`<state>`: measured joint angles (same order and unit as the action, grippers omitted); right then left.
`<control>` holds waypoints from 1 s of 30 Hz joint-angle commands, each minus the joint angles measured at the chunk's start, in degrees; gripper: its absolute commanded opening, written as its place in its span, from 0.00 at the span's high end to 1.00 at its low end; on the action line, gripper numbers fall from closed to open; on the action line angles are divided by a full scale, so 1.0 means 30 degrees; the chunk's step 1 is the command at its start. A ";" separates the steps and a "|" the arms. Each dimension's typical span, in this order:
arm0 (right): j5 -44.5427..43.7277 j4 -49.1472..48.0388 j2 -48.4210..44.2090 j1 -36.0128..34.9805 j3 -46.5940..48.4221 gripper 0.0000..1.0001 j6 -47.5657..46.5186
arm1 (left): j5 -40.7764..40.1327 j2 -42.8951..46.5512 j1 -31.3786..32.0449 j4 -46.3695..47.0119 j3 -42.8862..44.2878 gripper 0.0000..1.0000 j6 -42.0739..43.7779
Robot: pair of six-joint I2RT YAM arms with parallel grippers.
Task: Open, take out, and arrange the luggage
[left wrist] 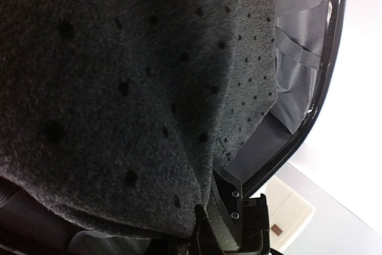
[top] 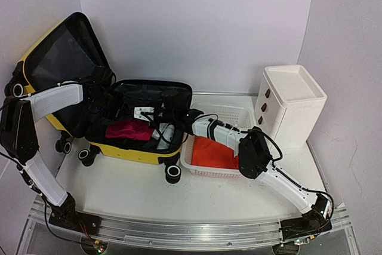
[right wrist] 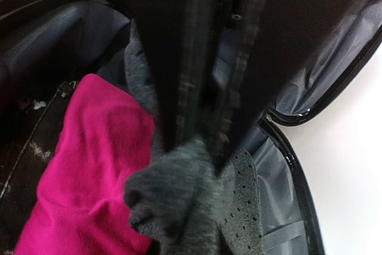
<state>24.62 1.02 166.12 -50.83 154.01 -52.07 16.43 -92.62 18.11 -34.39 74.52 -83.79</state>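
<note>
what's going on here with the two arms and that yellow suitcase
Both arms are reaching into the open yellow luggage. The right gripper seems to pinch a grey dotted cloth beside a magenta cloth; similar grey fabric fills the left wrist view, so the left gripper cannot be judged. A red cloth lies in the white basket alongside.

Your left arm (top: pixel 57 101) and right arm (top: pixel 286 186) each pair white tubular links with boxy black joint housings (top: pixel 253 154), rising from black bases (top: pixel 304 226). Thin black cables (top: pixel 276 146) loop along the right arm. Two small screws (left wrist: pixel 234 196) dot a black bracket (left wrist: pixel 250 219) at your left wrist.
</note>
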 commanded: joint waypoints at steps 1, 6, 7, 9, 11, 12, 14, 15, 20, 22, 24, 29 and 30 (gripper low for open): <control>0.0366 -0.1635 0.0260 -0.0223 0.1114 1.00 -0.0080 | 0.1403 0.1482 0.0093 0.0883 0.0008 0.99 0.0918; 0.0350 -0.1632 -0.0652 -0.0016 0.0854 1.00 -0.0043 | 0.1100 0.2427 0.0096 0.1487 -0.0203 0.56 0.2467; 0.0578 -0.1592 -0.1022 0.0057 0.0614 1.00 -0.0088 | 0.0990 0.2715 0.0114 0.1571 -0.0081 0.44 0.3214; 0.0892 -0.1544 -0.1672 0.0236 0.0277 1.00 -0.0194 | 0.0902 0.3155 0.0102 0.1583 0.0409 0.17 0.5324; 0.1130 -0.1290 -0.2200 0.0396 0.0286 1.00 -0.0150 | 0.0615 0.3935 0.0098 0.1590 0.0478 0.08 0.7364; 0.1313 -0.1150 -0.2508 0.0482 0.0294 1.00 -0.0032 | 0.0307 0.4489 0.0088 0.1591 0.0396 0.07 0.8271; 0.1851 -0.0980 -0.3248 0.0817 0.0179 1.00 0.0806 | -0.0159 0.5495 0.0087 0.1612 0.0238 0.07 1.0410; 0.1956 -0.0833 -0.3690 0.0967 -0.0001 1.00 0.1223 | -0.0427 0.6021 0.0102 0.1612 0.0073 0.07 1.1381; 0.1322 0.0438 -0.6100 0.1404 -0.1055 1.00 0.3417 | -0.2074 0.8641 0.0095 0.1710 -0.1007 0.07 1.4202; 0.1137 0.0506 -0.7185 0.1658 -0.1593 1.00 0.4756 | -0.2563 0.9190 0.0088 0.1708 -0.1154 0.07 1.4957; 0.0899 0.0585 -0.7980 0.2054 -0.1829 1.00 0.6824 | -0.2878 0.9493 0.0107 0.1652 -0.1183 0.07 1.5348; 0.1053 0.0965 -1.0547 0.3316 -0.2675 1.00 1.1221 | -0.2665 0.9281 0.0087 0.1629 -0.1109 0.08 1.5568; 0.1175 0.1040 -1.1238 0.3546 -0.3200 1.00 1.1859 | -0.2575 0.9138 0.0087 0.1640 -0.1110 0.08 1.5533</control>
<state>27.42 8.08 144.40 -43.29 146.43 -29.67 9.67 -64.40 18.33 -31.40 71.44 -40.21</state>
